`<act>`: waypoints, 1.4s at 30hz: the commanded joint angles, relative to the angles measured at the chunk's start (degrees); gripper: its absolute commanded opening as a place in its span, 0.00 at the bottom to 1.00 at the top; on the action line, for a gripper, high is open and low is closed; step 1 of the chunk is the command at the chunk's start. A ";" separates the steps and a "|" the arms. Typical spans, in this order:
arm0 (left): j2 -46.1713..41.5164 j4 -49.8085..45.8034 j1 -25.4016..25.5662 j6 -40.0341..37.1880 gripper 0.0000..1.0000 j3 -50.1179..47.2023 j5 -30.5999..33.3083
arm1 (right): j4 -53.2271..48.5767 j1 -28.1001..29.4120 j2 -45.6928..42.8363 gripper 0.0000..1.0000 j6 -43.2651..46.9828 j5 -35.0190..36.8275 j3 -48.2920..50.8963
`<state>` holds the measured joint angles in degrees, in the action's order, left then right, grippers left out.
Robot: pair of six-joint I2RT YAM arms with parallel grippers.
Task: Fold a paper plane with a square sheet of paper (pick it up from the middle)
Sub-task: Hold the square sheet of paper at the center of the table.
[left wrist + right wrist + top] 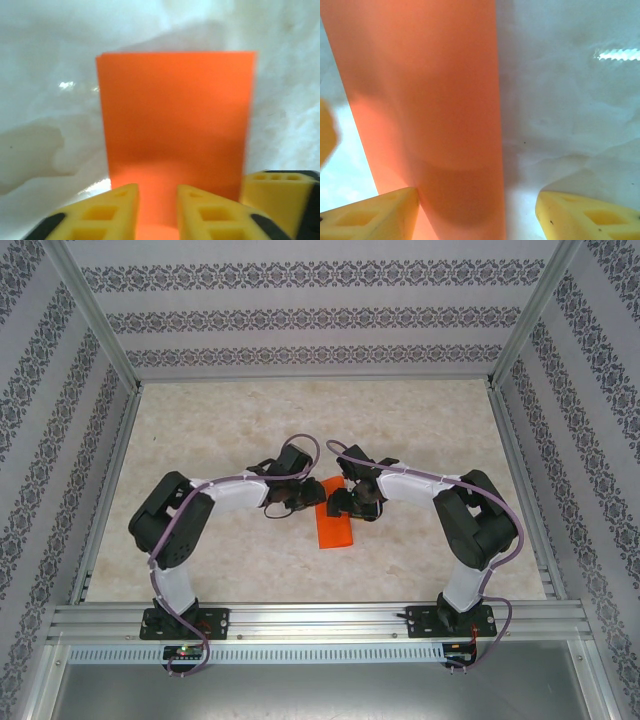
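The square sheet of paper [333, 525] is bright orange and lies on the table as a narrow upright rectangle, seemingly folded in half. My left gripper [305, 505] is low at its left side. In the left wrist view its yellow fingers [115, 212] stand a little apart over the near edge of the paper [175, 115], with orange showing in the gap at the left gripper [157, 210]. My right gripper [337, 505] is at the paper's upper right. It stands partly open [477, 217], straddling the long right edge of the paper [425, 100].
The pale marbled tabletop [300, 420] is bounded by aluminium rails and patterned walls on three sides. One finger of the right gripper [277, 192] shows at the right of the left wrist view. A yellow fingertip [325, 130] shows at the left edge of the right wrist view.
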<state>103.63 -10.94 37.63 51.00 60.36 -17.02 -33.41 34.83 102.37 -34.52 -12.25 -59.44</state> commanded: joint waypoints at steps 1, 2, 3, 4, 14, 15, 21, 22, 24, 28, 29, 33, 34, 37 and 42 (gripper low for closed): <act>-7.29 -0.78 0.69 -2.19 0.33 1.02 3.96 | 2.02 0.06 5.87 0.67 0.67 2.08 3.99; -8.75 -1.58 0.69 -2.37 0.34 0.95 5.65 | 2.16 0.02 6.00 0.67 0.69 1.98 3.92; -10.28 -2.33 0.69 -2.35 0.34 0.69 7.83 | 2.29 0.08 6.08 0.67 0.79 1.71 3.85; -11.62 -3.56 0.69 -2.10 0.34 0.38 10.33 | 2.30 0.11 6.13 0.67 0.90 1.69 3.67; -15.15 -6.74 0.61 -0.58 0.30 -2.39 15.73 | 1.29 0.15 6.96 0.66 0.25 2.39 3.07; -14.64 -6.61 0.61 -0.39 0.29 -2.32 15.13 | 1.61 0.12 7.05 0.66 0.30 1.85 3.11; -12.78 -4.43 0.61 0.76 0.26 -2.79 12.53 | 3.03 0.16 6.44 0.67 0.25 0.39 3.75; -12.45 -4.29 0.61 0.72 0.26 -2.61 12.29 | 2.63 0.11 6.57 0.67 0.33 0.80 3.72; -11.57 -3.94 0.61 0.35 0.25 -2.22 10.92 | 2.05 0.14 6.94 0.66 0.44 1.42 3.38; -8.57 -2.06 0.69 1.07 0.21 -1.73 6.78 | 2.12 0.12 7.06 0.66 0.21 1.70 3.81; -7.85 -1.27 0.69 1.56 0.20 -1.67 5.88 | 2.12 0.13 7.06 0.65 0.30 1.78 3.92; -4.27 0.90 0.69 2.67 0.11 -0.89 2.36 | 2.19 0.11 7.14 0.65 0.26 2.05 4.32; -3.38 1.04 0.78 2.62 0.09 -0.38 1.55 | 2.19 0.12 7.14 0.65 0.32 2.14 4.46; -0.94 1.05 0.87 2.70 0.05 0.65 -0.17 | 2.47 0.13 7.32 0.66 0.10 2.06 4.65; 1.61 2.05 1.13 3.61 0.04 0.96 -1.65 | 2.71 0.19 7.14 0.66 -0.11 2.15 4.96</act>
<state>104.42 -11.55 37.69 53.21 59.57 -16.45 -33.21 34.83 102.89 -34.59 -12.27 -59.09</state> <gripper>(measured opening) 0.063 0.655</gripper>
